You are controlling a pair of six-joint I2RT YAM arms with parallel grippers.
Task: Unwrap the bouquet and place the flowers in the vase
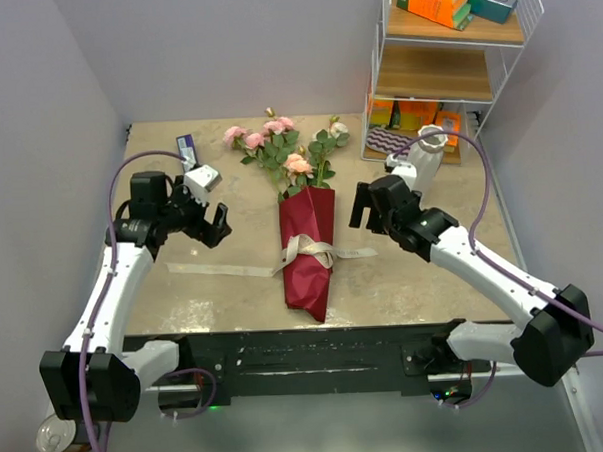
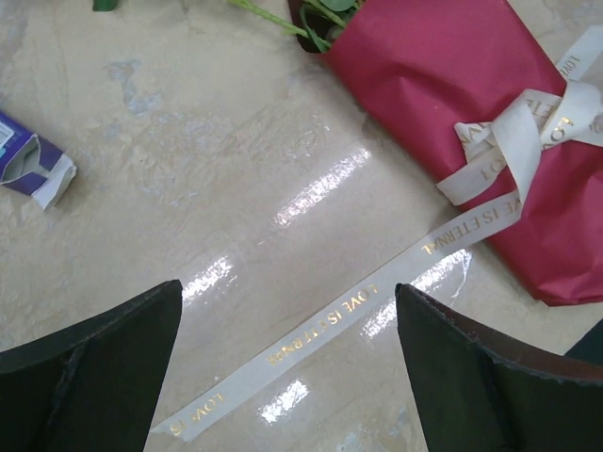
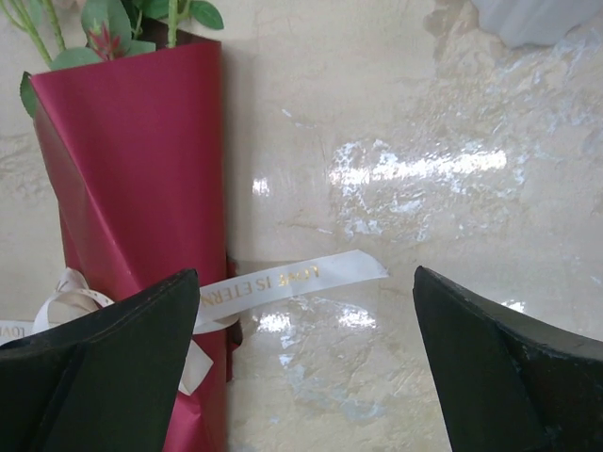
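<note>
The bouquet (image 1: 306,248) lies in the middle of the table, a dark maroon paper cone with its tip toward the arms and a cream ribbon (image 1: 310,250) tied round it. Pink and cream flowers (image 1: 278,145) with green leaves stick out of its far end. My left gripper (image 1: 218,224) hangs open to the left of the cone, over the long ribbon tail (image 2: 377,299). My right gripper (image 1: 364,204) hangs open to the right of the cone (image 3: 141,160), above the short tail (image 3: 292,280). The white ribbed vase (image 1: 428,150) is behind the right gripper, its edge (image 3: 542,19) showing.
A white wire rack (image 1: 455,74) holding colourful boxes stands at the back right, just behind the vase. A small blue and white carton (image 1: 189,151) (image 2: 33,169) lies at the back left. Pale grey walls close in the table on the left, right and far sides.
</note>
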